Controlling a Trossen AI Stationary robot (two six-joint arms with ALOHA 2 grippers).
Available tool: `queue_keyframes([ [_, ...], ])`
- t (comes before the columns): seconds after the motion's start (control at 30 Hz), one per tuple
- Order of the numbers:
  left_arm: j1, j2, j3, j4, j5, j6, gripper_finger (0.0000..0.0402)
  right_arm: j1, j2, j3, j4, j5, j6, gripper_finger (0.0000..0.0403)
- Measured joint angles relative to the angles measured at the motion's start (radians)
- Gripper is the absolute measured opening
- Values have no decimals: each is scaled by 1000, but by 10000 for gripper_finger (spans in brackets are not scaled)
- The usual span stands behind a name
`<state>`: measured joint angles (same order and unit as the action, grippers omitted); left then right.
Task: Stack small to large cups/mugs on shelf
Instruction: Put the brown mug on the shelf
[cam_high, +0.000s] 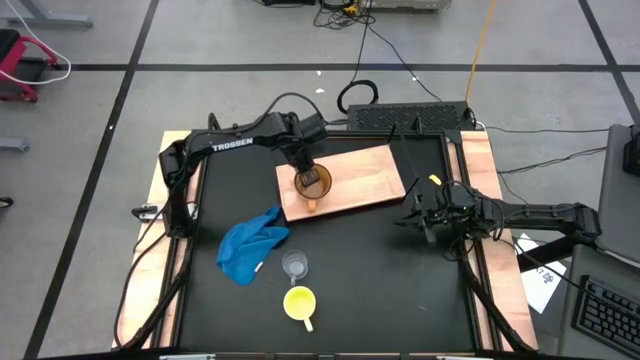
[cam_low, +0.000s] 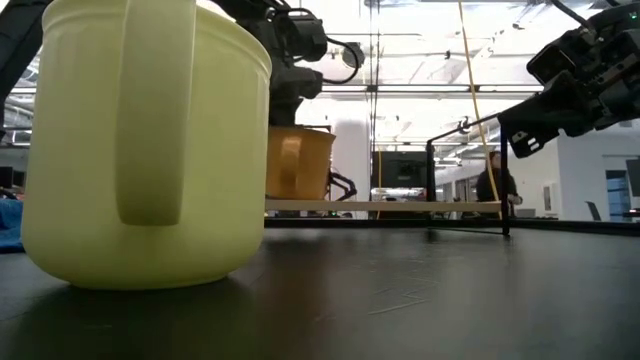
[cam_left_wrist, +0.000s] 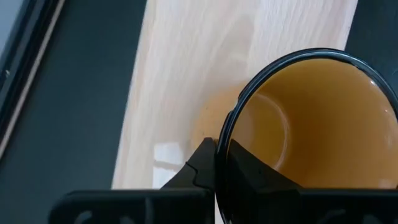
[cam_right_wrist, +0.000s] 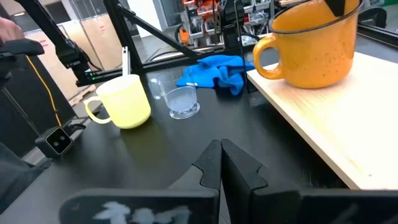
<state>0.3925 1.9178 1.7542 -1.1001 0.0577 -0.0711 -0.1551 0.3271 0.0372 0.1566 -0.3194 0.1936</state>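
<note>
On your left, the blue cloth (cam_high: 250, 247) lies crumpled on the black tabletop (cam_high: 380, 270), just off the near left corner of the shelf (cam_high: 365, 178). Beside the cloth sits the small clear plastic cup (cam_high: 294, 265), upright, and nothing can be made out inside it. Just in front of that cup, nearest you, the yellow mug (cam_high: 300, 302) stands upright with its handle turned toward the table's front edge; from above its inside looks bare. Moving on to the shelf, you find the orange-brown mug (cam_high: 314, 184) resting on the board's left end, handle pointing over the near edge toward the cloth. Its interior shows plain glazed walls and floor with no contents. The left gripper (cam_high: 305, 177) comes down onto that mug and pinches its dark rim, one finger (cam_left_wrist: 245, 171) inside the wall and the other outside, the board's pale grain visible beneath. Farther right, past the shelf's right end, the right gripper (cam_high: 424, 211) hangs above the tabletop with its fingers pressed together on nothing, well apart from all three vessels.
</note>
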Motion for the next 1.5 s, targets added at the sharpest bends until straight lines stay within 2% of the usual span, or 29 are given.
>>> queue_keyframes([
  [0.37,-10,-12,-106,68,48,-86,15,0,0,-1,16,0,4,0],
  [0.67,-15,-13,-126,104,88,-96,19,0,0,-2,19,-1,4,0],
  [0.97,-34,-65,-132,112,22,-79,101,0,0,-2,19,-2,4,0],
  [1.5,-78,-100,-129,135,12,-38,182,0,0,-2,19,-2,8,0],
])
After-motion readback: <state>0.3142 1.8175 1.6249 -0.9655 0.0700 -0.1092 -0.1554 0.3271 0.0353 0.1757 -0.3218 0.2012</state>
